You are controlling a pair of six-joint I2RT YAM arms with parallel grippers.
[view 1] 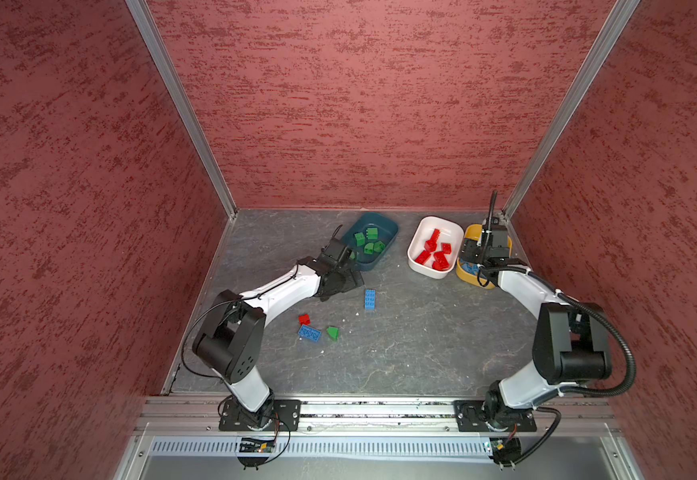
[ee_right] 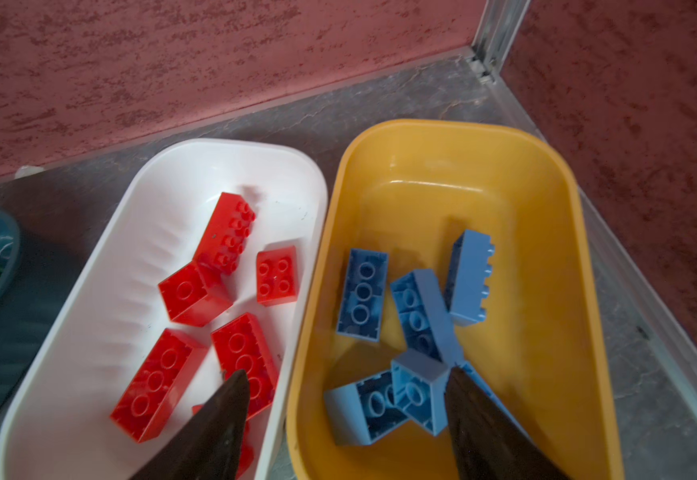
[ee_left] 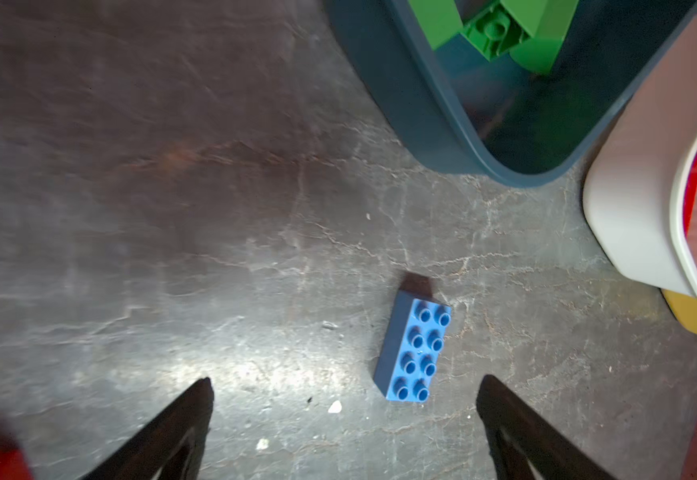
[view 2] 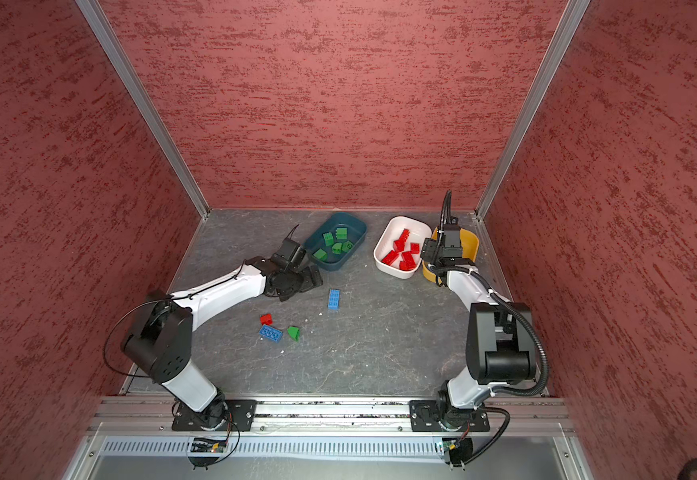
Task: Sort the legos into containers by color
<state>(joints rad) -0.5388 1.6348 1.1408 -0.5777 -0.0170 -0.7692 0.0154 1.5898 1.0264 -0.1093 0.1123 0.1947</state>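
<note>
The dark teal tub [view 1: 394, 232] holds green legos [view 1: 368, 248]. Red legos [ee_right: 230, 232] lie in the white tub [ee_right: 110, 291], and blue legos [ee_right: 361, 295] in the mustard yellow tub [ee_right: 442, 174]. My right gripper [ee_right: 346, 374] hangs open over the rims of the white and yellow tubs, with a small blue brick [ee_right: 419, 395] lying beside one finger. My left gripper [ee_left: 344, 386] stands open well above the floor. A long blue brick [ee_left: 413, 349] lies on the floor just ahead of it, nearer one finger. Three more bricks lie loose on the floor: red [view 1: 304, 319], blue [view 1: 309, 333] and green [view 1: 332, 332].
The tubs stand in a row along the back wall, the yellow one in the back right corner by a metal post [ee_right: 492, 37]. Red textured walls close in three sides. An aluminium rail [view 1: 380, 409] carries both arm bases at the front.
</note>
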